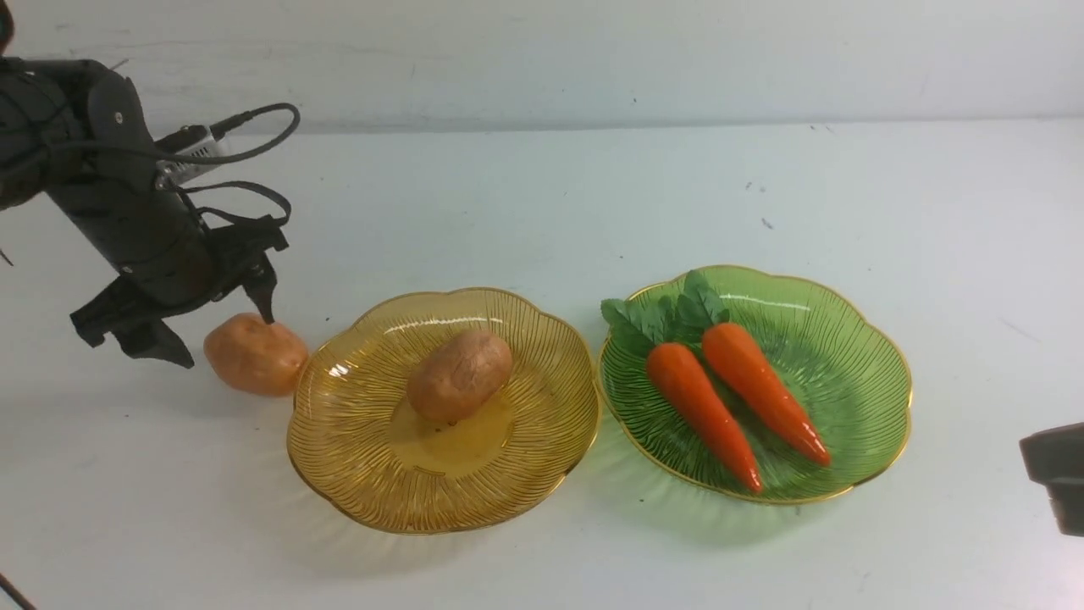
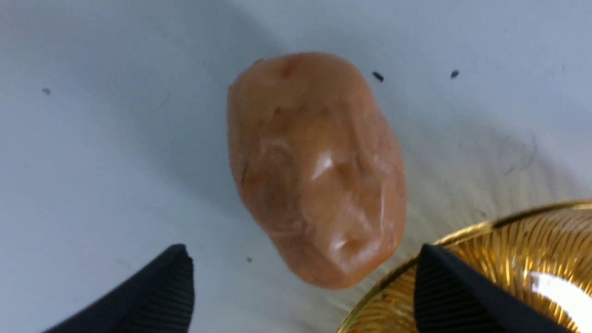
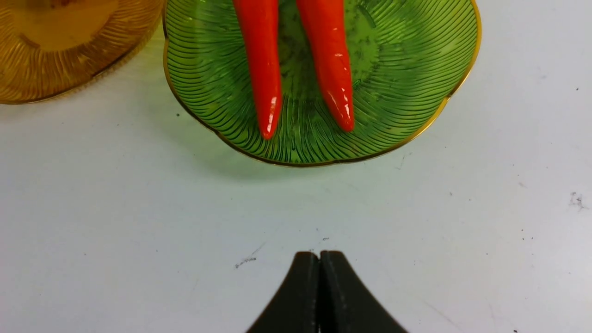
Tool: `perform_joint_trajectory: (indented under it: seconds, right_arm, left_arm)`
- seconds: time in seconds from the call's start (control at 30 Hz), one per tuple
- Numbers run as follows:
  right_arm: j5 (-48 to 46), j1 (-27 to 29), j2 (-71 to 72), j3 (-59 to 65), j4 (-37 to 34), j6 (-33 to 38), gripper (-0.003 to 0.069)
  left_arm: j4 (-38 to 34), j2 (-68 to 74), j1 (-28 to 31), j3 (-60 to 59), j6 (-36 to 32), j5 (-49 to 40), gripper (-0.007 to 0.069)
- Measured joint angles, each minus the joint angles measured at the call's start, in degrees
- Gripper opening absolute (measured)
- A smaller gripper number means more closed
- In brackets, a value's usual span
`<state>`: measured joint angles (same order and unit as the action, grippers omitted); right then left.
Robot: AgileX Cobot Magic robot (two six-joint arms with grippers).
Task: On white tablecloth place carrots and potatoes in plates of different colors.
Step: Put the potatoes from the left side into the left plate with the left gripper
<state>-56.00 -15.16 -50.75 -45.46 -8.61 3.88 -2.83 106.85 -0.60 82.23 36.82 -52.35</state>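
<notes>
On the white tablecloth [image 1: 542,212], one potato [image 1: 254,354] lies just left of the amber plate [image 1: 356,474], close to its rim. My left gripper [image 1: 224,339] hangs open over this potato [image 2: 314,171], a finger on each side and neither touching it. In the left wrist view the gripper [image 2: 303,252] has one finger above the amber plate's rim [image 2: 467,231]. A second potato [image 1: 460,375] rests in the amber plate. Two carrots [image 1: 703,415] [image 1: 762,391] lie side by side in the green plate [image 1: 847,356]. My right gripper [image 3: 319,254] is shut and holds nothing, to the right of the green plate [image 3: 416,92].
The two plates stand almost rim to rim in the middle of the cloth. A white wall runs along the back. My right arm [image 1: 1054,474] shows only at the right edge of the front view. Bare cloth lies behind and in front of the plates.
</notes>
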Motion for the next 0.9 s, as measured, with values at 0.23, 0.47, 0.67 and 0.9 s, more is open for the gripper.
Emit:
perform_joint_trajectory:
  seconds: [0.23, 0.47, 0.67, 0.9]
  right_arm:
    - [0.19, 0.0, 0.0, 0.04, 0.0, 0.0, -0.0015]
    - [-0.17, 0.0, 0.0, 0.04, 0.0, 0.0, -0.0015]
    - [-0.17, 0.0, 0.0, 0.04, -0.14, 0.0, -0.0015]
    - [-0.17, 0.0, 0.0, 0.04, -0.14, 0.0, -0.0015]
  left_arm:
    - [-0.78, 4.84, 0.0, 0.0, 3.81, 6.38, 0.0683]
    - [-0.73, 9.3, 0.0, 0.06, 4.63, 8.06, 0.0676]
    - [-0.22, 11.47, 0.0, 0.19, 3.96, 8.01, 0.0501]
    - [1.14, 6.26, 0.01, 3.77, -6.72, 1.91, 0.0395]
